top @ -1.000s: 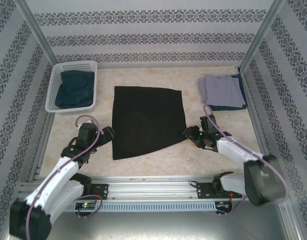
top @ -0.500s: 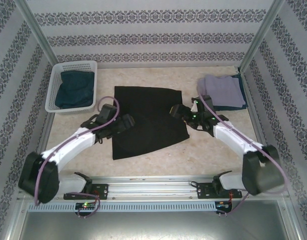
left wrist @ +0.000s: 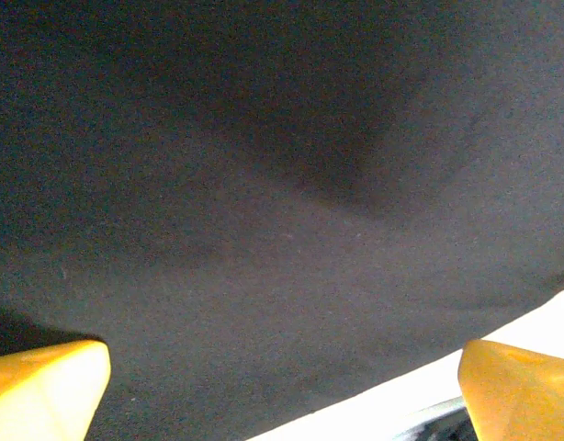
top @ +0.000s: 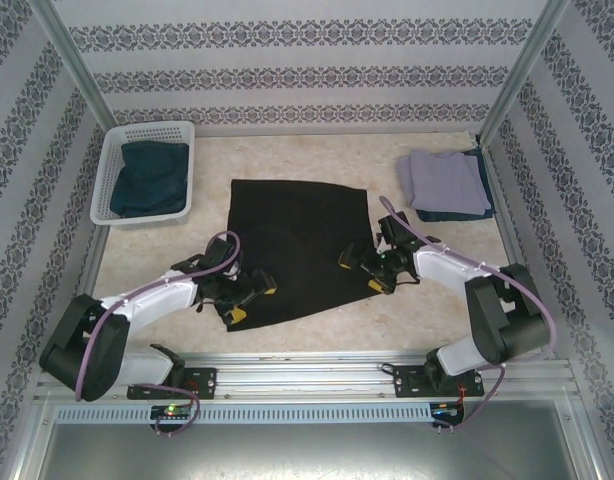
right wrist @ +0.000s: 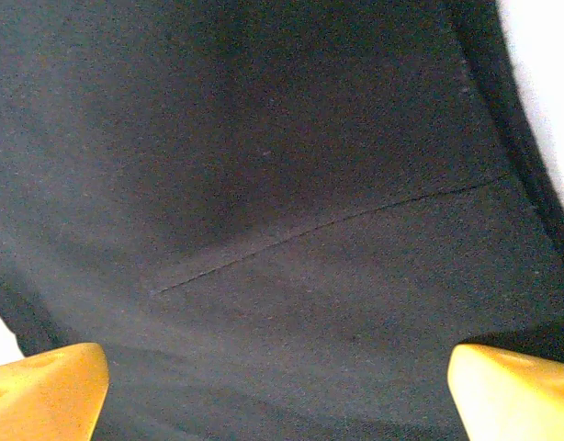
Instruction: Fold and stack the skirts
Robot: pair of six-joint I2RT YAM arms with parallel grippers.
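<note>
Your left tool (top: pixel 253 302) and right tool (top: pixel 359 275), both spread wide, sit low over the flat black cloth skirt (top: pixel 292 235), lying beneath them on the speckled beige counter (top: pixel 407 320).

1. A robot test cell rather than a home: bare aluminium posts (top: pixel 72 60) frame the booth I operate remotely.
2. Floral-striped wallpaper panels (top: pixel 287 60) close off three sides.
3. A slotted metal rail (top: pixel 307 375) along the near edge of the speckled tabletop (top: pixel 287 150) carries my left arm (top: pixel 147 300) and right arm (top: pixel 447 268).
</note>
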